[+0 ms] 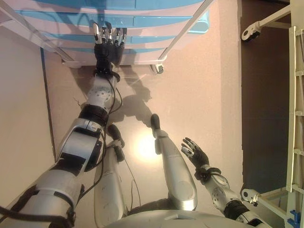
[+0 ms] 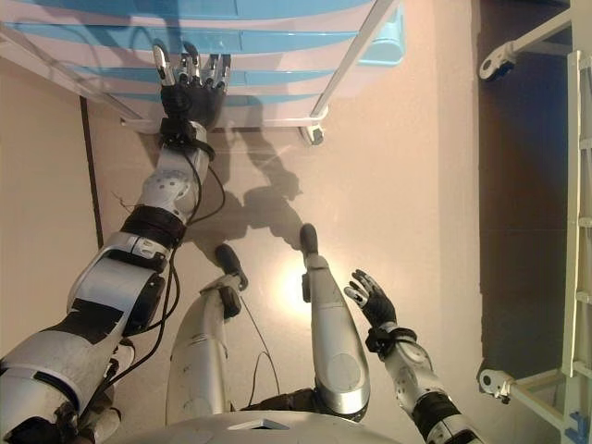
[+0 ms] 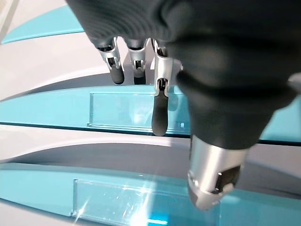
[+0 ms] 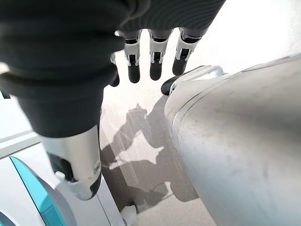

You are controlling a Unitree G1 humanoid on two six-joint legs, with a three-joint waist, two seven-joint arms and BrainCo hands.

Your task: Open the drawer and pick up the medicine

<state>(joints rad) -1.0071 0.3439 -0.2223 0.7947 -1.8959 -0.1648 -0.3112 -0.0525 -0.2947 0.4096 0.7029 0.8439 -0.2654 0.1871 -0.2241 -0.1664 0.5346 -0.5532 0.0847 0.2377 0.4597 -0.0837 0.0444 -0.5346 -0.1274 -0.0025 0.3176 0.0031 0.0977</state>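
The left hand (image 1: 108, 46) is reaching with straight, empty fingers against a closed blue drawer (image 3: 136, 110) of the drawer unit (image 1: 142, 33), while the right hand (image 1: 195, 153) is hanging relaxed low beside it; medicine unseen

white and translucent turquoise plastic drawer unit (image 1: 142, 28), upper part of frame: glossy, smooth fronts; clear glossy plastic handle strips (image 3: 127, 110). pale beige floor (image 1: 199, 95), centre: smooth, slight sheen, bright glare spot. left hand (image 1: 108, 45), upper left: matt black ribbed cover, brushed silver metal-look fingers. white frame (image 1: 297, 95), right edge: painted metal look.
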